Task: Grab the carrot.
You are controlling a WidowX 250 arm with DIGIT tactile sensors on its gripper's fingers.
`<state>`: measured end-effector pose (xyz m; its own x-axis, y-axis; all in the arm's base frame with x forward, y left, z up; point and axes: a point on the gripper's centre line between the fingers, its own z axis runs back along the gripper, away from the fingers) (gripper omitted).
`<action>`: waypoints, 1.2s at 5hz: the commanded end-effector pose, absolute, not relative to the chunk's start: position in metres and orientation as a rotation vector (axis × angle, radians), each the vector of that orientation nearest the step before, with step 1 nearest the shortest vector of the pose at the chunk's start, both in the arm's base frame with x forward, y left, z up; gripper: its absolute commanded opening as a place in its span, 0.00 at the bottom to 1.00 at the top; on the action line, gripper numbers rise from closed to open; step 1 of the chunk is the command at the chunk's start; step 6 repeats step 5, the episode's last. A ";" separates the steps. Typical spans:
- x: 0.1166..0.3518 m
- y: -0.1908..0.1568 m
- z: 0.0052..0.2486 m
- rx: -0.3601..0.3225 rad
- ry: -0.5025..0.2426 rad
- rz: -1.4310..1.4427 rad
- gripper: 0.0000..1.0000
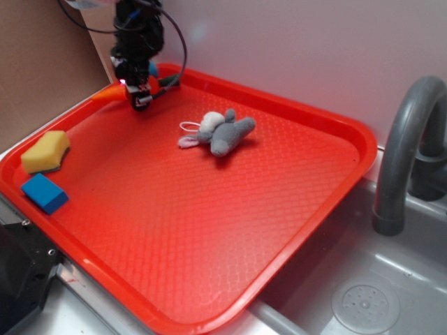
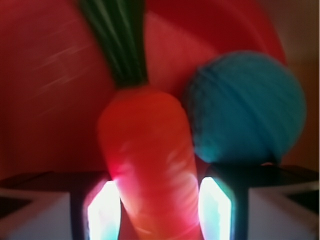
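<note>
Carrot (image 2: 147, 160): small toy, smooth orange tapered body, dark green stem end, at far left corner of red tray (image 1: 209, 230), under gripper (image 1: 137, 94). Judged light, fairly stiff, somewhat slippery; best taken across thick orange middle, not by thin stem. Left to right on tray: blue block (image 1: 45, 192) at near left rim; yellow sponge (image 1: 46, 151) just behind it; carrot tip showing orange beside gripper; blue ball (image 2: 247, 107) touching or just beside carrot's far flank, so some risk of nudging it; grey plush (image 1: 222, 132) mid-tray, well apart from carrot; grey tap (image 1: 408, 150) and sink (image 1: 363, 293) off tray at right. Gripper: fingers (image 2: 105, 210) astride carrot body, one each side, at its flanks; firm pinch or slight gap cannot be told from blurred wrist view.
</note>
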<state>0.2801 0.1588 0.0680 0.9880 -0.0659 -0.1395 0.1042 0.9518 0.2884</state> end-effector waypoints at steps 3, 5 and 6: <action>0.243 0.055 0.205 0.016 0.068 0.099 0.00; 0.214 0.022 0.188 -0.006 0.140 0.063 0.00; 0.214 0.022 0.188 -0.006 0.140 0.063 0.00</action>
